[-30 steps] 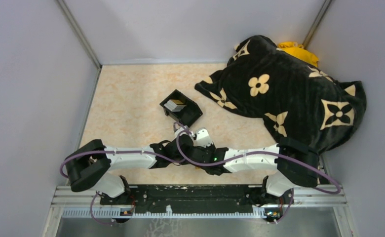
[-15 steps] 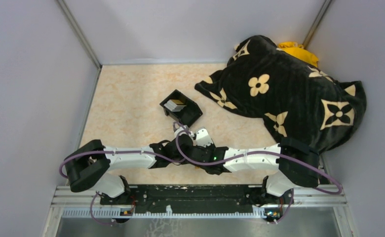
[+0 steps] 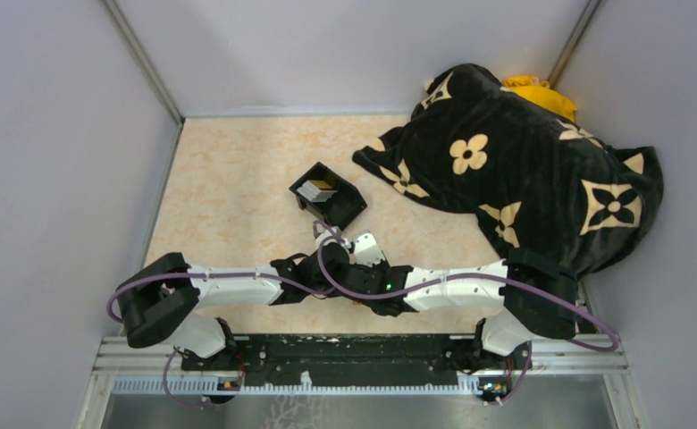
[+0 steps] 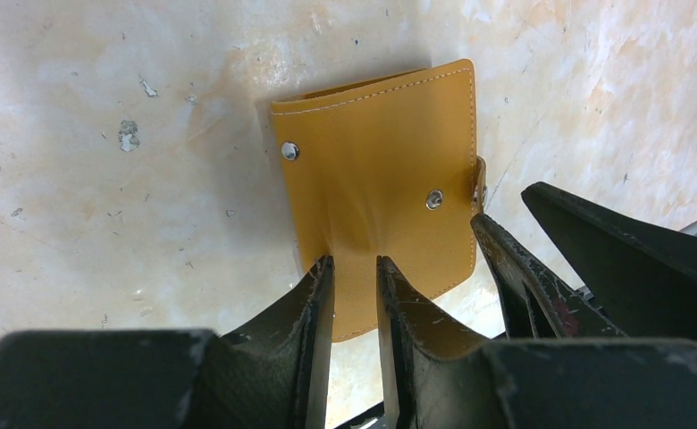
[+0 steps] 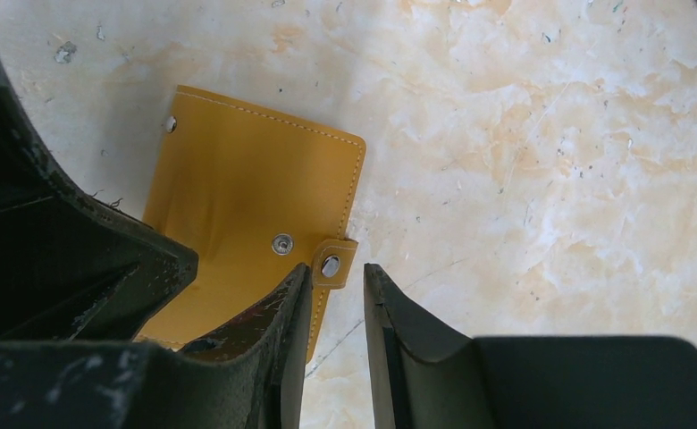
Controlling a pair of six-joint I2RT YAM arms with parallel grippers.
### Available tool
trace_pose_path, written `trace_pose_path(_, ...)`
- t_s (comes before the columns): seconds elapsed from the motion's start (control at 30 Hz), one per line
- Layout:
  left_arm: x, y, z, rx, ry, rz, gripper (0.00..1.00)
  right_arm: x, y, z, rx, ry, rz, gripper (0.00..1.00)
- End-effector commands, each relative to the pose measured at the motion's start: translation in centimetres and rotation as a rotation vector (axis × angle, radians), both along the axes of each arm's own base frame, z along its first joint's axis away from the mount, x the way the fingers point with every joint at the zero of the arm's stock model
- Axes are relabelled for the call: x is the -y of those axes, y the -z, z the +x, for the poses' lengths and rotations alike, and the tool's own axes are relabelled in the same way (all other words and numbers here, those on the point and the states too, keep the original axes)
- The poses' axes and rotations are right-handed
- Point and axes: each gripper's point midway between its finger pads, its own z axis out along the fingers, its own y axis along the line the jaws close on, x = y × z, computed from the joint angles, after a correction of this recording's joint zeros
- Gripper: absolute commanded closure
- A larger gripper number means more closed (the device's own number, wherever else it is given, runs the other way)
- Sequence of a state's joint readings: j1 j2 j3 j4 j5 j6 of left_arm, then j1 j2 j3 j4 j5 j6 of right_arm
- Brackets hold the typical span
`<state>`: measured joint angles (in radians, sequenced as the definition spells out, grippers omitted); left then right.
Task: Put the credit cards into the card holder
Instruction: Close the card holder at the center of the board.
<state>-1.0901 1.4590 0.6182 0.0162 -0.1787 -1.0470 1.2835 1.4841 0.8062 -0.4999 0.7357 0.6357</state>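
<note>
Near edge: left gripper (image 4: 355, 268) pinches the card holder (image 4: 381, 170); right gripper (image 5: 338, 284), slightly parted and empty, should take the tab (image 5: 331, 262) squarely.

- A robot test cell in a lab is showing: plain grey wall panels (image 3: 59, 134) are boxing in a marble-patterned tabletop (image 3: 229, 170).
- An aluminium rail (image 3: 363, 356) is carrying the cabled left arm (image 3: 229, 286) and right arm (image 3: 457, 288).

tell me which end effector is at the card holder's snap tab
The right end effector: it straddles the snap tab of the card holder. The left end effector pinches the plain cover instead.
</note>
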Motion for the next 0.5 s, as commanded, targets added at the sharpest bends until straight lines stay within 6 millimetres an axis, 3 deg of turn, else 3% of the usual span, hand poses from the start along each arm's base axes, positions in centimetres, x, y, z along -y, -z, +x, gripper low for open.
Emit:
trace_pose_path(0.0,-0.47,0.61,-0.63,0.003,0.023,0.032,0.69,-4.38,-2.41,0.2,0.032,-0.064,0.108,0.71)
trace_pose_path(0.47,-0.39,0.49,-0.56,0.006,0.023,0.03,0.69,-4.94,-2.05,-0.32,0.026,-0.08,0.096,0.67)
